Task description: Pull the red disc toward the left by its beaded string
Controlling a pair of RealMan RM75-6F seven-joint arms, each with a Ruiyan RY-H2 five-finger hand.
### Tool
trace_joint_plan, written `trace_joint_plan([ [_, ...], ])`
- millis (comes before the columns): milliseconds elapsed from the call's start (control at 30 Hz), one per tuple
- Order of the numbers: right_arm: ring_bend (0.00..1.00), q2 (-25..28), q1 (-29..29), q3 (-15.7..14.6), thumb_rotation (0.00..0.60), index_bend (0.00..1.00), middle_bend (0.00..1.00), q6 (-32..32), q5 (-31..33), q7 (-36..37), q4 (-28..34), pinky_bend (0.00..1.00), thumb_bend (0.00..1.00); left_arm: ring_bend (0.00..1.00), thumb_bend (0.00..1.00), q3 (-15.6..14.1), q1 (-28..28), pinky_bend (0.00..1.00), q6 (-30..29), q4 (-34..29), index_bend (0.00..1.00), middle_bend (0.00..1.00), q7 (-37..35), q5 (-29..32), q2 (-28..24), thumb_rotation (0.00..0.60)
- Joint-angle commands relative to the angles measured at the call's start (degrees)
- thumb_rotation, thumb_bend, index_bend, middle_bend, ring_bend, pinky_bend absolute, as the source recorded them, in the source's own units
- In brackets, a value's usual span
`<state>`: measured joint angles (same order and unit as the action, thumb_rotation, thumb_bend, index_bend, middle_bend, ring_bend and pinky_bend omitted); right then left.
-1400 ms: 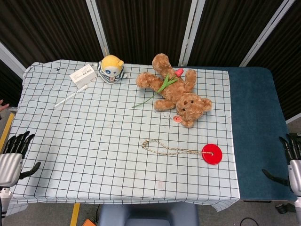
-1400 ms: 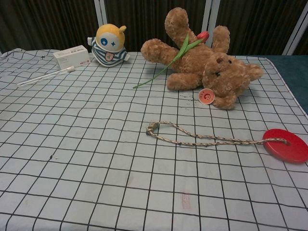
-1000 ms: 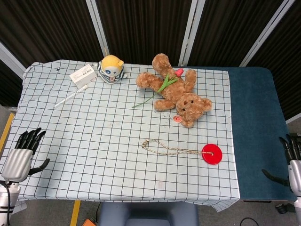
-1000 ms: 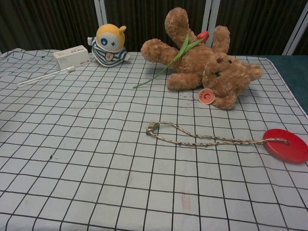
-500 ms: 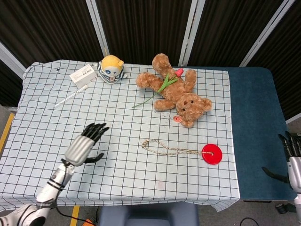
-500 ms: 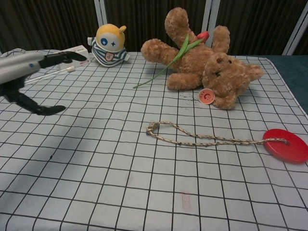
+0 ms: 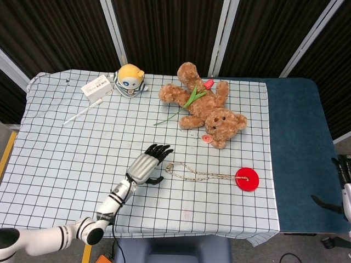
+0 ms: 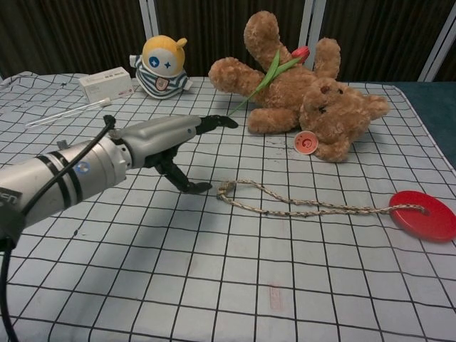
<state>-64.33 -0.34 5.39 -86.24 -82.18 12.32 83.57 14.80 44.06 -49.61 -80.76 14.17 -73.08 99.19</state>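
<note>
The left robot hand (image 7: 147, 166) hovers over the checked cloth with fingers spread and nothing held, its thumb tip just beside the looped end of the beaded string (image 7: 193, 173). Only the head view shows the right robot hand (image 7: 344, 194), at the frame's right edge off the bench (image 7: 299, 142); its fingers seem apart, though it is mostly cut off. The checked cloth (image 7: 66, 148) covers most of the bench. A teddy bear (image 7: 205, 107) lies at the back with a tulip (image 7: 189, 98) across it. The red disc (image 7: 247, 178) rests right of the string, attached to it. The chest view shows the thumb (image 8: 187, 185) clearly apart from the string's knot.
</note>
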Motion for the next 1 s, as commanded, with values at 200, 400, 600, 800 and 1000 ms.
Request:
trace_joint_plan([
  [200, 0.00, -0.30, 0.14, 0.21, 0.600, 0.00, 0.00, 0.65, 0.55, 1.29, -1.38, 0.00, 0.03, 0.00, 0.33, 1.62, 5.55, 0.00, 2.25, 8.61, 0.03, 0.01, 2.97, 4.97, 8.10, 0.600],
  [400, 0.00, -0.58, -0.10, 0.21, 0.600, 0.00, 0.00, 1.02, 1.15, 2.28, -2.49, 0.00, 0.03, 0.00, 0.33, 1.66, 7.58, 0.01, 2.53, 14.38, 0.12, 0.03, 3.75, 6.80, 12.10, 0.600],
  [600, 0.00, -0.68, -0.28, 0.30, 0.600, 0.00, 0.00, 1.23, 1.55, 3.02, -3.39, 0.00, 0.03, 0.00, 0.34, 1.59, 8.68, 0.03, 2.37, 19.69, 0.24, 0.05, 2.82, 7.36, 14.97, 0.600],
  [800, 0.00, -0.69, -0.22, 0.69, 0.600, 0.00, 0.00, 1.75, 2.28, 3.65, -4.06, 0.00, 0.03, 0.00, 0.34, 1.32, 9.28, 0.03, 1.70, 23.30, 0.32, 0.06, 1.64, 6.67, 16.63, 0.600],
  [1000, 0.00, -0.96, -0.07, 0.72, 0.600, 0.00, 0.00, 2.30, 2.47, 3.68, -4.39, 0.00, 0.03, 0.00, 0.35, 1.36, 9.91, 0.05, 1.51, 25.96, 0.39, 0.08, 0.58, 6.30, 18.11, 0.600],
])
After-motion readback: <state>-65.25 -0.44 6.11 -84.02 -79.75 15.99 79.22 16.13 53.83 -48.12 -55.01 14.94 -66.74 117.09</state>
